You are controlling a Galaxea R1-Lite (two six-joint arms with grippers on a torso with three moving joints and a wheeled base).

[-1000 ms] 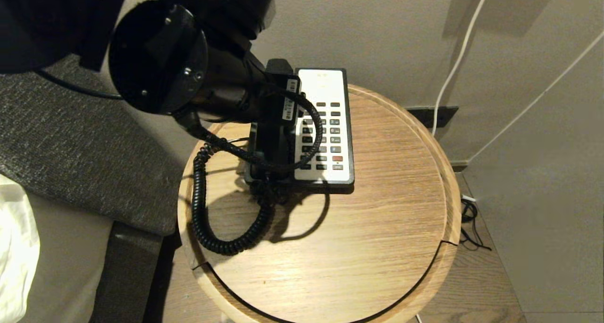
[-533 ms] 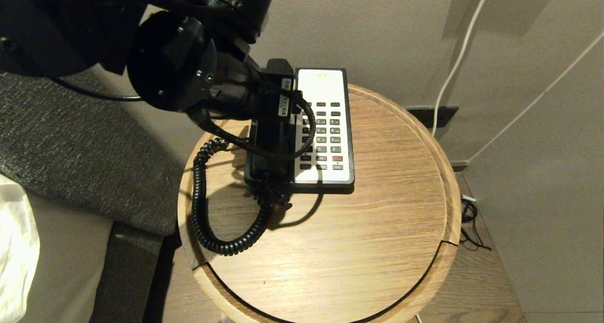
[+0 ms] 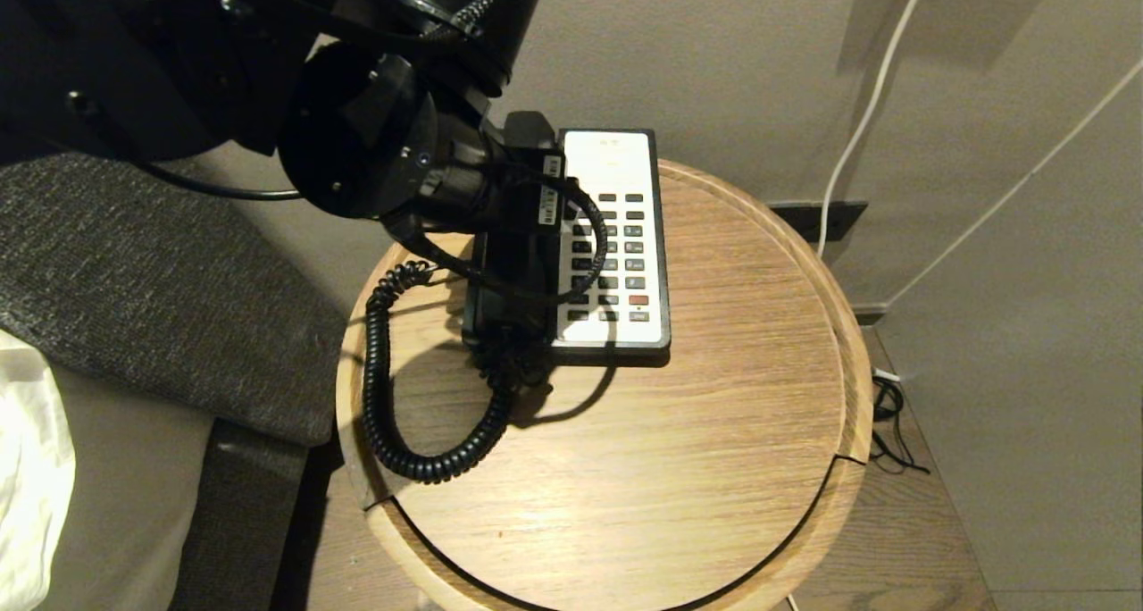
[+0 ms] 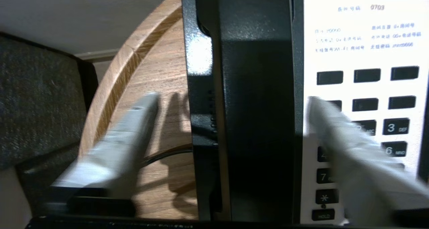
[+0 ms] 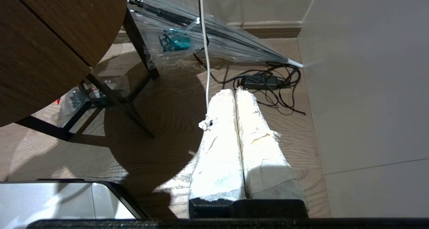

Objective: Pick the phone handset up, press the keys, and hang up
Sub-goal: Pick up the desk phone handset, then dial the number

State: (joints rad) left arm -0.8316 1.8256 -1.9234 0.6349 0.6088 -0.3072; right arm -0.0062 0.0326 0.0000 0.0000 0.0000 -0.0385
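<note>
Head view. I see my left arm (image 3: 357, 138) reaching in from the upper left over the round wooden table (image 3: 714, 432), its wrist covering most of the phone handset (image 3: 509, 276), which lies in its cradle along the left side of the phone base (image 3: 616, 347). The keys (image 3: 621, 263) show to the right of the handset on the white faceplate, one of them red. The coiled cord (image 3: 379, 388) loops from the front of the phone out across the tabletop towards the grey upholstered seat (image 3: 134, 298). From here I cannot see the fingers themselves.

Left wrist view. This view supplies what the head view hides: the left gripper (image 4: 231, 101) is spread wide and straddles the handset (image 4: 254, 105), one finger (image 4: 124, 135) over the bare wood beside the phone, the other (image 4: 338, 132) over the keys (image 4: 385, 101). Gaps show between each finger and the handset, so nothing is gripped. Digits on the lower keys are legible.

Right wrist view. Only here does the right gripper (image 5: 236, 91) appear: its two white-wrapped fingers are pressed together, holding nothing, pointing at the wooden floor (image 5: 150, 122) near a black power adapter (image 5: 261, 82) with tangled leads, well away from the phone.
</note>
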